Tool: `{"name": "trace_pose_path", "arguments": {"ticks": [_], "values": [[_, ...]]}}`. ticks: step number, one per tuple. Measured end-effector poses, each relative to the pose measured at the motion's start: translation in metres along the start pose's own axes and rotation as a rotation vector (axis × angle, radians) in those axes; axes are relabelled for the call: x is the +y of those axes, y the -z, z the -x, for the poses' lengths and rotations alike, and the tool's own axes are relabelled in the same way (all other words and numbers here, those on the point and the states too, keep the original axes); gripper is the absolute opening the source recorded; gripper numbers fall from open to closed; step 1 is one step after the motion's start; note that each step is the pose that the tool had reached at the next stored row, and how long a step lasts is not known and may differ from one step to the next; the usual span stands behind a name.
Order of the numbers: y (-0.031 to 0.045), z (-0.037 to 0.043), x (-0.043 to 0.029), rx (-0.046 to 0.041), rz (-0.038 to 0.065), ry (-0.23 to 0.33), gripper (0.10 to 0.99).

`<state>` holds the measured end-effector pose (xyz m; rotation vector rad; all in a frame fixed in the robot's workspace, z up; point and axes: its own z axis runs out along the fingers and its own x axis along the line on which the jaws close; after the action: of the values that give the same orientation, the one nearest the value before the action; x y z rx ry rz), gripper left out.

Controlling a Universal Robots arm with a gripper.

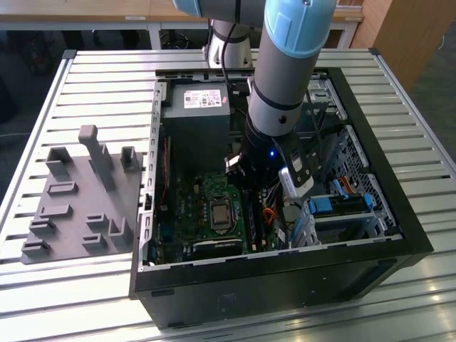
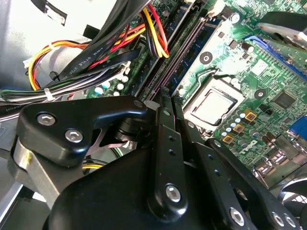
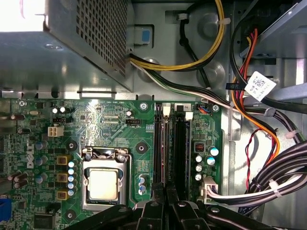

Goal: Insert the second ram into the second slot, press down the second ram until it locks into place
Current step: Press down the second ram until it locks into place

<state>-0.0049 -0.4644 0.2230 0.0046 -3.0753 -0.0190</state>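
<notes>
An open computer case [image 1: 370,235] lies on a slatted table, and my arm [image 1: 281,85] reaches down into it. My gripper [image 3: 166,191] [image 2: 165,98] is shut, its fingers pressed together. Its tip rests on the near end of the memory slot [image 3: 161,143] closest to the processor socket [image 3: 103,184]. A long thin dark stick, the second ram [image 2: 184,48], seems to stand in that slot under the fingertips. I cannot tell if its white end latch [image 3: 166,111] has closed. A parallel slot [image 3: 181,143] runs beside it.
The grey power supply [image 1: 196,107] stands at the case's far end. Bundles of black, yellow and red cables [image 3: 268,177] [image 2: 96,43] crowd the side of the slots away from the processor. Blue drive brackets [image 1: 335,206] sit at the exterior view's right, a grey fixture tray [image 1: 78,199] at its left.
</notes>
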Motion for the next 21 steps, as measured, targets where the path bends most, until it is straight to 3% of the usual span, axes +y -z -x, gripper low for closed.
{"name": "trace_pose_path", "arguments": {"ticks": [21], "values": [[-0.0032, 0.0010, 0.0002, -0.0003, 0.000, -0.015, 0.137]]}}
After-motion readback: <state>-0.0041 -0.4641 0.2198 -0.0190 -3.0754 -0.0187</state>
